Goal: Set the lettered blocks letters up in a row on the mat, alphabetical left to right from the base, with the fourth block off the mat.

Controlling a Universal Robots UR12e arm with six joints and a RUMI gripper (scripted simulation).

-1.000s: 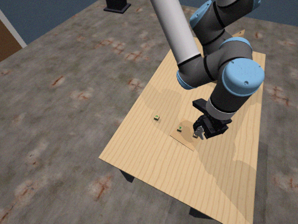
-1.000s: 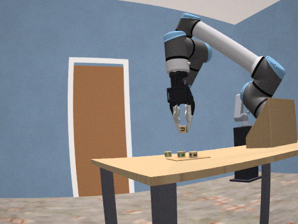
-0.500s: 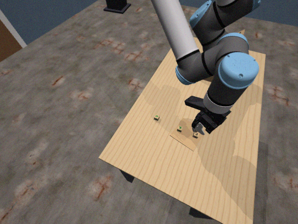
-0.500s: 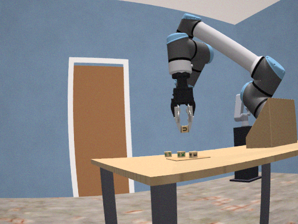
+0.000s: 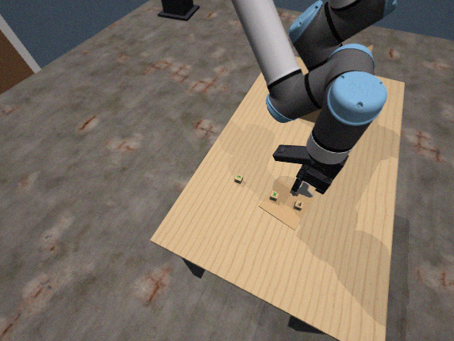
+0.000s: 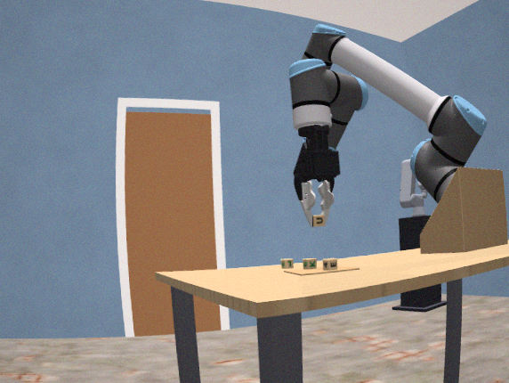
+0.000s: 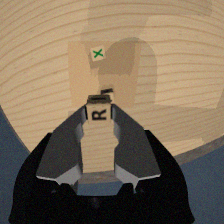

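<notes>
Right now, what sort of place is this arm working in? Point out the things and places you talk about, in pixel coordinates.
Probably a robot test room: an arm (image 5: pixel 274 40) (image 6: pixel 383 71) beside a wooden table (image 5: pixel 222 234) (image 6: pixel 214 285), small letter blocks on it, and a plain brown door (image 6: pixel 169 223) in a blue wall (image 6: pixel 58 178).

Your grey-and-white six-joint arm with pale blue joint caps reaches out above the desk, its long white tube sloping down from the high elbow to the shoulder in the exterior view. Your dark grey cylindrical wrist with its light grey collar points down beneath a blue cap. Below it you have the black two-jaw pincer with light grey fingers, hanging nearly upright, well above the desk, its fingertips drawn in and closed on a block.
</notes>
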